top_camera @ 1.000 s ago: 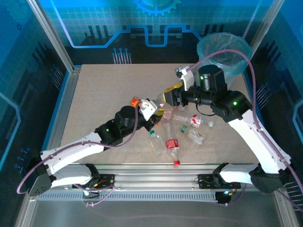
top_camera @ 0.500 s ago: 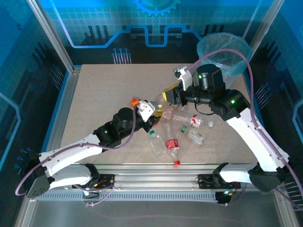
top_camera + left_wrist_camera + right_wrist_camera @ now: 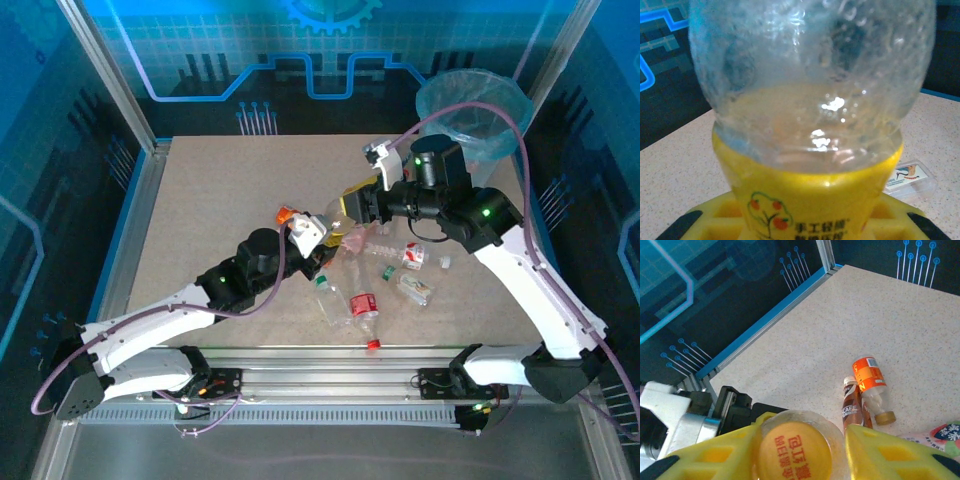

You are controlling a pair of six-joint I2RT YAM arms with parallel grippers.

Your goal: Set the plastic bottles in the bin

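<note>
The left jaws are clenched on a clear plastic bottle with a yellow label [image 3: 810, 100], held over the middle of the speckled beige desk [image 3: 220, 180]. The right jaws flank its orange-yellow cap [image 3: 795, 450]; whether they grip it I cannot tell. The round bin lined with a light-blue bag [image 3: 428, 110] stands well apart, beyond the desk's far right corner.

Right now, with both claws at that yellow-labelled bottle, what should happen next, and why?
Probably the right claw should squeeze firmly on the capped end of the bottle. Its fingers already sit on either side of the cap, the left claw grips the yellow-labelled body, and the bin stands at the far right, nearer the right arm.
</note>
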